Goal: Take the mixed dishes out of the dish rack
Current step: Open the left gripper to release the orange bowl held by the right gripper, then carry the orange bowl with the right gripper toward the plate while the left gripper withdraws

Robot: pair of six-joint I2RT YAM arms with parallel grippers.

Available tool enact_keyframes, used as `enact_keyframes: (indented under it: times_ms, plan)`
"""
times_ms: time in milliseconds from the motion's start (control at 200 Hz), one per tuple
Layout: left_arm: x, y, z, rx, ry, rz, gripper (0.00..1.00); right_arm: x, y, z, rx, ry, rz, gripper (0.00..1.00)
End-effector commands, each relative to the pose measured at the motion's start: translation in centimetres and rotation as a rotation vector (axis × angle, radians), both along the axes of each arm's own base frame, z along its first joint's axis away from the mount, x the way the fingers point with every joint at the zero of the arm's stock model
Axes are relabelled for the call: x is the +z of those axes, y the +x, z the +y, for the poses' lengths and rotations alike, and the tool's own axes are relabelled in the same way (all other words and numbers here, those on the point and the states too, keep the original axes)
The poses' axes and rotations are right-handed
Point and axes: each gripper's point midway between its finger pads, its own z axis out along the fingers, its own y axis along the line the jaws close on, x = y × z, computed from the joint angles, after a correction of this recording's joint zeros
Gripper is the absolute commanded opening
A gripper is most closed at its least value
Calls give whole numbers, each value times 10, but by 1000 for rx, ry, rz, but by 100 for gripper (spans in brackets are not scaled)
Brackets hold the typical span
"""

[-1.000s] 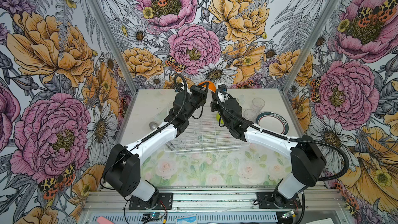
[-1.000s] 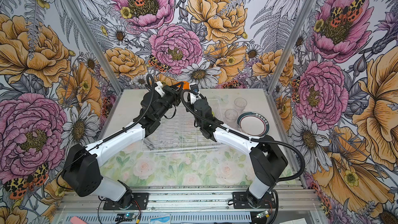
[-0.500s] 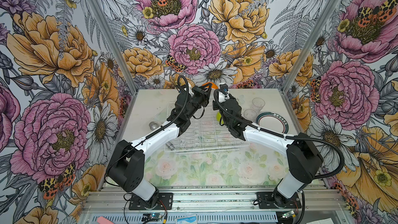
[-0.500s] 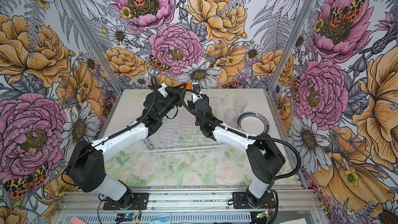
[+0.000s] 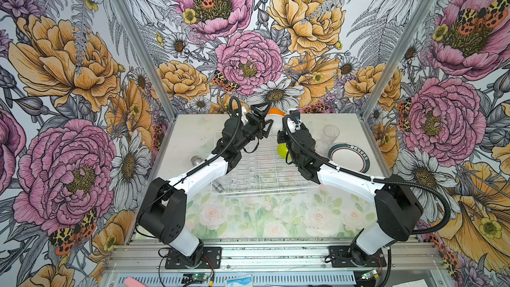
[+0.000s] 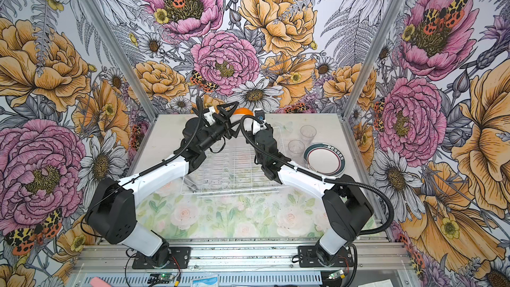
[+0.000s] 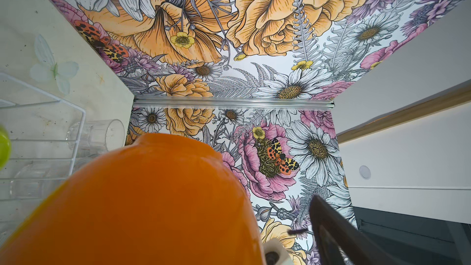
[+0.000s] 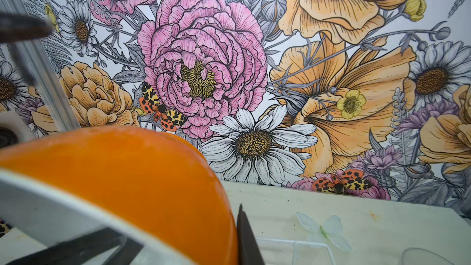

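The orange bowl [image 5: 274,111] hangs in the air over the back edge of the dish rack [image 5: 259,169]. My right gripper [image 5: 282,124] is shut on its white rim; one finger [image 8: 246,238] lies against the orange outside. My left gripper [image 5: 266,115] stands open around the bowl's other side, and one finger [image 7: 331,235] shows clear of the bowl [image 7: 142,200]. A lime-green bowl [image 5: 282,150] sits in the rack under my right arm. Two clear tumblers [image 5: 330,133] [image 5: 321,146] and a dark-rimmed plate [image 5: 349,157] stand on the table to the right of the rack.
A grey metal cylinder [image 5: 196,160] stands left of the rack, partly behind my left arm. The flowered back wall rises just behind the orange bowl. Both forearms cross above the rack's two sides.
My left gripper has opened and let go of the orange bowl. My right gripper has shut on the bowl's rim. Both grippers stay close together at the back.
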Motion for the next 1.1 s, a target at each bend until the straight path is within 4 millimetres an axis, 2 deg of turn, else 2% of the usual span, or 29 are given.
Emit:
enact_keyframes:
  times_ms: [0, 180, 335, 490, 655, 776, 901, 991, 1091]
  plan:
    - [-2, 1, 13, 25, 41, -25, 99, 24, -7, -13, -30, 90, -32, 0]
    - [6, -9, 12, 21, 140, -89, 99, 22, -12, -48, -168, 120, 30, 0]
    - [10, -18, 21, 43, 248, -143, 99, 18, -31, -102, -338, 163, 91, 0]
    - [1, -29, 27, 30, 380, -165, 99, 9, -55, -146, -420, 218, 164, 0]
    - [-24, -37, 39, 21, 477, -145, 99, 3, -89, -171, -408, 197, 230, 0]
    - [-37, -42, 47, 20, 511, -138, 99, -16, -116, -198, -457, 198, 302, 0]
    - [-45, -46, 46, 0, 536, -142, 99, -39, -137, -224, -510, 232, 366, 0]
    - [-51, -46, 45, -12, 544, -133, 99, -52, -146, -230, -489, 246, 416, 0]
    - [-57, -45, 40, -35, 549, -127, 99, -68, -150, -224, -417, 224, 496, 0]
